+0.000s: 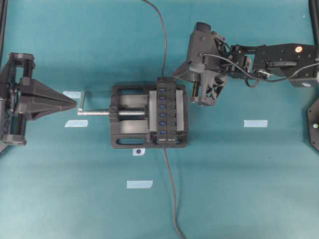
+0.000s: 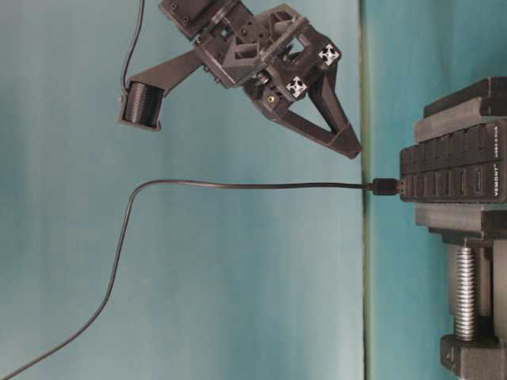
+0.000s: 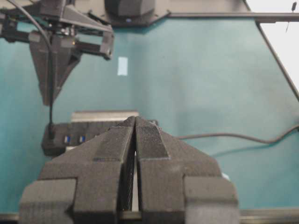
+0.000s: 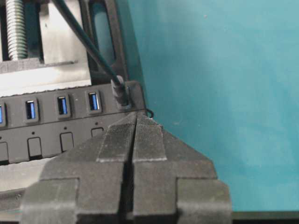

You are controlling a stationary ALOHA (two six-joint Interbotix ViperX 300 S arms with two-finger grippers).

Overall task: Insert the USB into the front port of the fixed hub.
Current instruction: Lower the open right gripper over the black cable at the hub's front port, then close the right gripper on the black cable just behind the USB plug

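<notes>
Matte black printed grippers, left gripper (image 1: 75,103) and right gripper (image 2: 354,149), wedge-shaped ribbed fingers (image 4: 133,140), white cross markings, thin black cable looping.

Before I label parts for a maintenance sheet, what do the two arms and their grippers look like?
Both are matte black. The left gripper has ribbed, wedge-shaped printed fingers tapering to a point. The right gripper matches it; the table-level view shows two white cross-pattern markers near its finger bases. Thin black cables loop along the right arm, which bears a small orange dot.

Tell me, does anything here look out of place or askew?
Nothing stands out. The hub sits straight in the vise, a cable plug sits squarely in its end, and both grippers are shut and empty.
</notes>
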